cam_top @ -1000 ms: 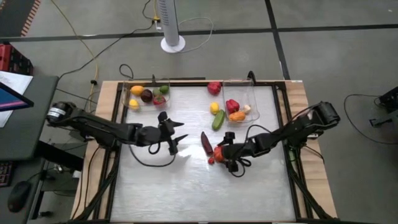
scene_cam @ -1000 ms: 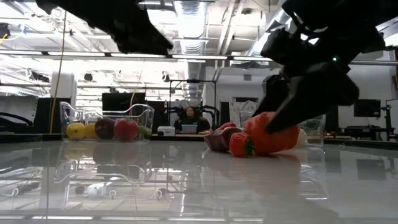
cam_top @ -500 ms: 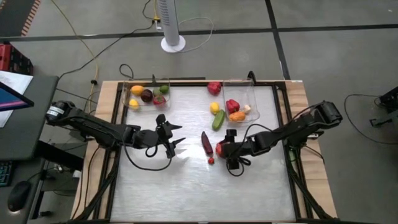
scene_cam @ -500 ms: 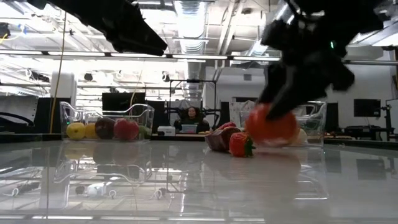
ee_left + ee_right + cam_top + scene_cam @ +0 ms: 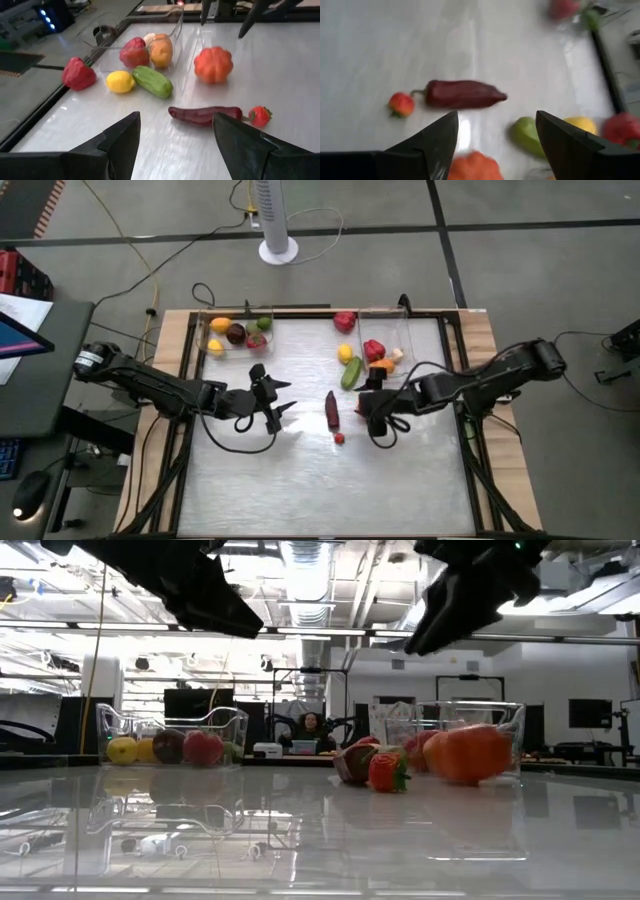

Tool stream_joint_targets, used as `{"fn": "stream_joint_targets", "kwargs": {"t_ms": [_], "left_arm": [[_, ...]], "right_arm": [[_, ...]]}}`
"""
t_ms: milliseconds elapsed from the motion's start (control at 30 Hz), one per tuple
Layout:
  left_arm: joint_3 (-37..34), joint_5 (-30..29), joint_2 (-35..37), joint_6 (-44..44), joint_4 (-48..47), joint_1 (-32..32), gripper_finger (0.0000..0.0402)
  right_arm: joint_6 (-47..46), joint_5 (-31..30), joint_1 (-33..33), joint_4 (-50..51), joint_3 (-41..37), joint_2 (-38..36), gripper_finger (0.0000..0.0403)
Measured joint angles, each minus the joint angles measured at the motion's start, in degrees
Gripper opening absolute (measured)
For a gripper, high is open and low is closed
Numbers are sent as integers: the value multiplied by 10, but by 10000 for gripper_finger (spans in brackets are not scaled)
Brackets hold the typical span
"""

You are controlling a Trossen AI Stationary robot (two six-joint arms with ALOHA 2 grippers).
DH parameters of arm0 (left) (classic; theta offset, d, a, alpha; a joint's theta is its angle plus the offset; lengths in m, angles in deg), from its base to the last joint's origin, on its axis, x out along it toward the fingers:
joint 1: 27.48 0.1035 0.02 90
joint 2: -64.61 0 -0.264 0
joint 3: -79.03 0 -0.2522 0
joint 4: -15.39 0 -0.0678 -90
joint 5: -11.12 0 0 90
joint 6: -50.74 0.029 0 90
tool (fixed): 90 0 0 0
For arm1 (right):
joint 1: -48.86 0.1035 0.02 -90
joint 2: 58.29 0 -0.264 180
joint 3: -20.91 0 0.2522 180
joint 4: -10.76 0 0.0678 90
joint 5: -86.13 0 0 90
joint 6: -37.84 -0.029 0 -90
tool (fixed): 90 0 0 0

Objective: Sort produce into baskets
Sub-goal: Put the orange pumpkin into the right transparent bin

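table [image 5: 300,470] | right end effector [image 5: 377,412] open, empty | orange tomato [image 5: 213,64] (hidden from above) | left end effector [image 5: 283,408] open

In the high view the right pincer [image 5: 372,408] hides the orange tomato [image 5: 213,64].

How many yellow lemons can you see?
2. A lemon sits in the left basket. A loose lemon lies beside the cucumber. The right basket might hide more.
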Motion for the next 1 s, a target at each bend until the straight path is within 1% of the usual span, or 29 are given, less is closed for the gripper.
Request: {"fn": "stream_joint_targets", "kwargs": {"t_ms": [133,300,400,467,600,700,833,1000], "left_arm": [[0,0,0,-18,-21,0,235],[0,0,0,-32,-33,0,235],[0,4,0,-32,-33,0,235],[0,4,0,-32,-32,0,235],[0,4,0,-32,-32,0,235],[0,4,0,-39,-32,0,235],[0,15,0,-49,-39,-1,235],[0,15,0,-66,-55,-1,235]], "right_arm": [[-33,58,-10,70,0,19,317],[-120,60,-5,181,0,46,372],[-157,52,5,227,-1,50,394],[-171,38,12,232,0,49,398],[-179,1,24,246,0,49,393],[-184,-5,24,241,0,62,390],[-191,-17,32,240,-4,106,390],[-205,-94,49,247,-12,179,390]]}}
